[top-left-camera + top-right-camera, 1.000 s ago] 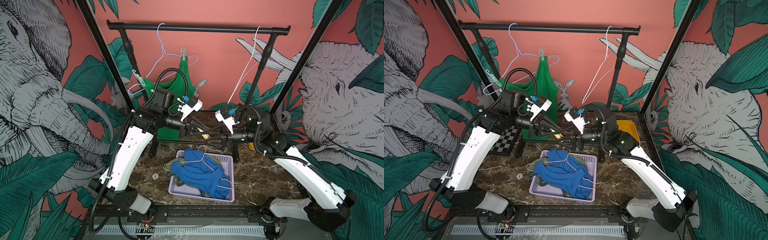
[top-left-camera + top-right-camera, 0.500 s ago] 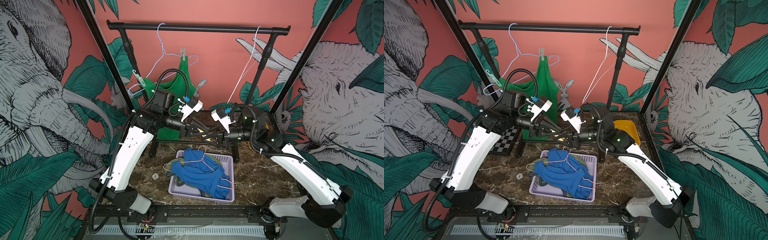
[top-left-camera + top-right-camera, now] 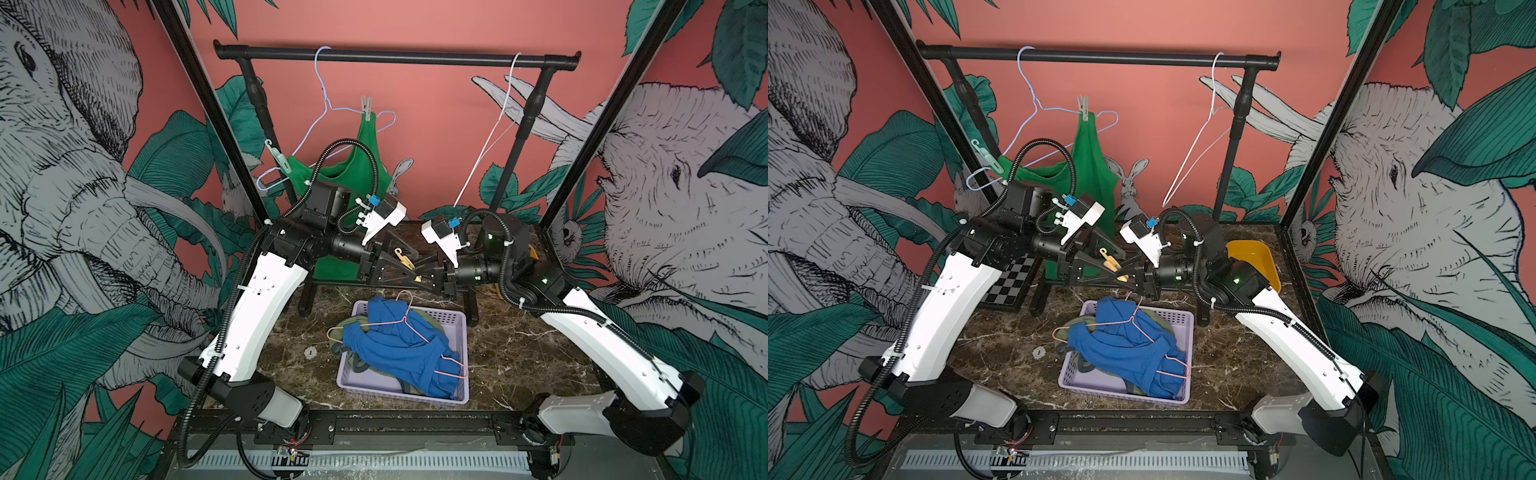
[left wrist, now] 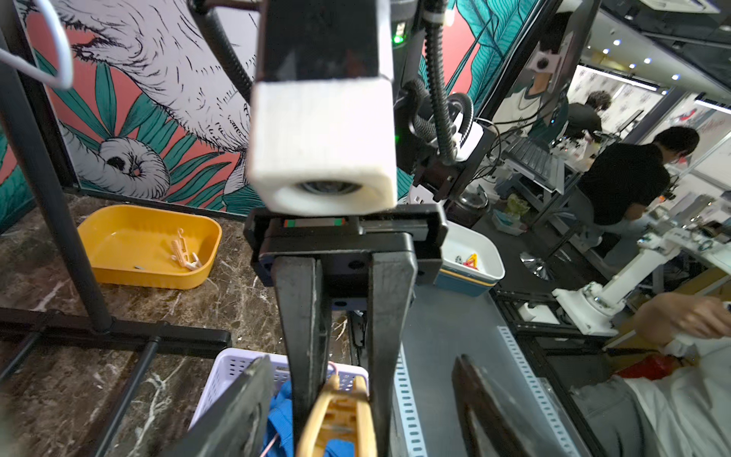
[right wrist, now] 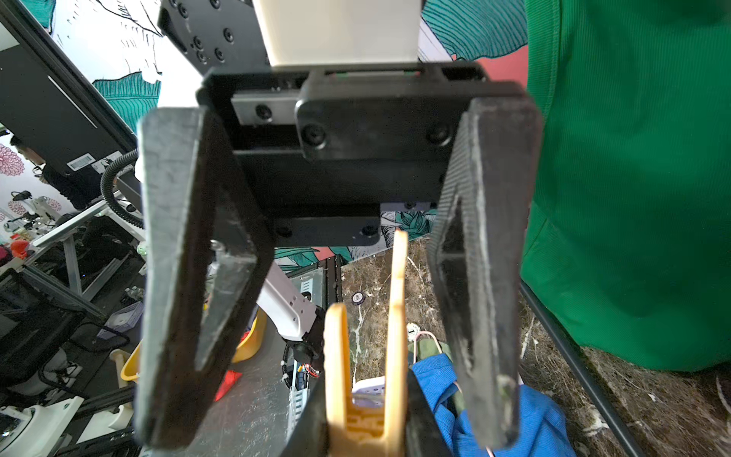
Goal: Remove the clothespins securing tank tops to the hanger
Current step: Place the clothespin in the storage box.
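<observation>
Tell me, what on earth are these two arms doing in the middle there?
They are unpinning tops from hangers. Right now the two meet above the basket: the right gripper pinches a yellow clothespin, while the left gripper stands open around it, which looks like a hand-over. A blue top lies in the basket. A green top hangs on a hanger, held by a grey pin and a mint pin.
</observation>
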Controlling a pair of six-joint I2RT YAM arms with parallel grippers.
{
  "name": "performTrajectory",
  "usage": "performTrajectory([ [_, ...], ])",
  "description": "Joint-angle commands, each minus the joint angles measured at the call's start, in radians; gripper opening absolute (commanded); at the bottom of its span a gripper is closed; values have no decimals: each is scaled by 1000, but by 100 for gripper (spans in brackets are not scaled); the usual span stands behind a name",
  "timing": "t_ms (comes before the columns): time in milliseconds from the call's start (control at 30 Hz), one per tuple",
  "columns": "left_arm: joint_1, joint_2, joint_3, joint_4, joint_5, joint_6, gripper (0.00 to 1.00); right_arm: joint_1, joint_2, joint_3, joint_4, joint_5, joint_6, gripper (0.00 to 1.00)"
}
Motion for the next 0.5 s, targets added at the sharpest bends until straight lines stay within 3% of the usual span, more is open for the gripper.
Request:
performTrajectory([
  [0, -3, -26, 46, -37, 1, 43, 82, 0, -32, -7, 37, 9, -14, 2],
  [100, -3, -29, 74, -66, -68, 82, 86, 0, -51, -25, 37, 23, -15, 1],
  [300, -2, -37, 151, -80, -332, 101, 89, -3, -108, -92, 25, 61, -21, 0],
  [467, -2, -46, 207, -88, -471, 102, 91, -37, -197, -219, 37, 104, 3, 0],
])
